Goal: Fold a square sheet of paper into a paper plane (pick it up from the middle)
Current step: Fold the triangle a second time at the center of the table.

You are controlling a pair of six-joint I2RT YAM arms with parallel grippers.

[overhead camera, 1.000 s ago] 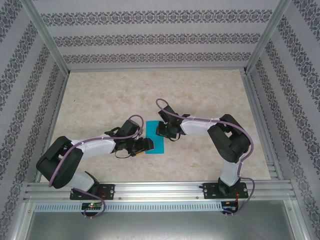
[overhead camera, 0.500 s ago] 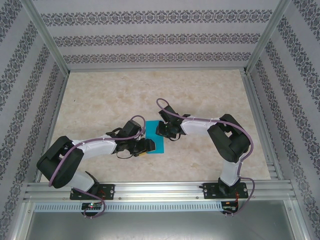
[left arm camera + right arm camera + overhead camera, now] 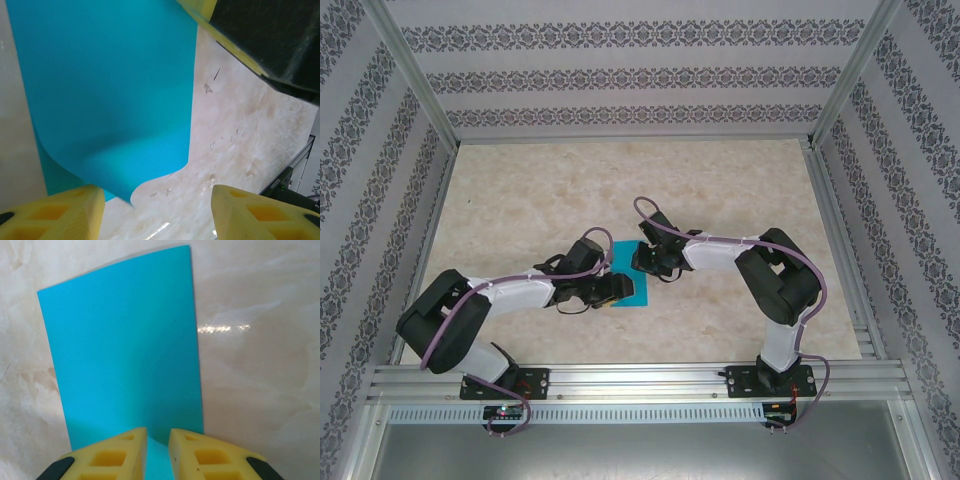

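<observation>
The square sheet of paper [image 3: 624, 262] lay on the table [image 3: 520, 200] as a narrow rectangle, apparently folded once in half, with its near end curling up. The left hand [image 3: 155, 192] gaped open around that curl, holding nothing. The right hand [image 3: 157, 432] stood nearly closed over the middle of the sheet; whether it pinched or only pressed the sheet, I could not tell. Judging by this, the nose and wing folds all remained.
</observation>
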